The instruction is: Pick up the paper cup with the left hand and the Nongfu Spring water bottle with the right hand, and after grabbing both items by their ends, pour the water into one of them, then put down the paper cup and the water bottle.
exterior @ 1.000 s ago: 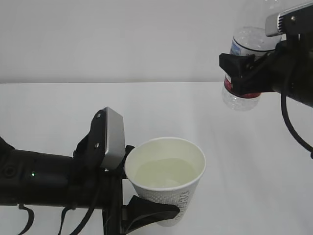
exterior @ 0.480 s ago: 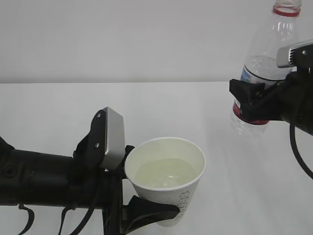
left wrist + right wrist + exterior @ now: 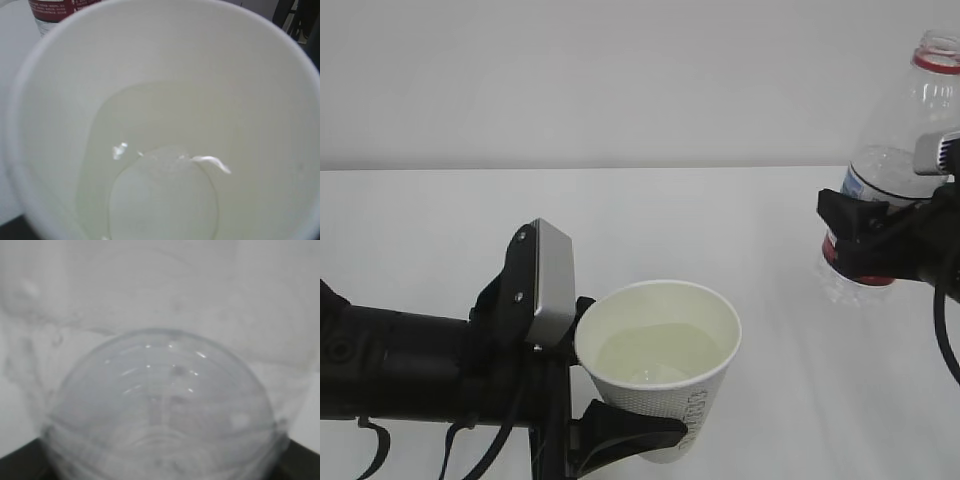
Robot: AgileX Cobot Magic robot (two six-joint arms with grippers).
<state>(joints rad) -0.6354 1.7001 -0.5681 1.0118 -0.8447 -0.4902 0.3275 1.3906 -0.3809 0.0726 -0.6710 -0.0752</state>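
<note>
Now each gripper clamps its container: paper cup (image 3: 660, 370) holding water (image 3: 655, 355), upright bottle (image 3: 900, 170).

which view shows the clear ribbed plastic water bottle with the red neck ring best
The exterior view: the clear ribbed plastic water bottle shows neck ring, label and near-upright tilt. The right wrist view shows only its blurred rounded body; the left wrist view shows just a label corner.
</note>
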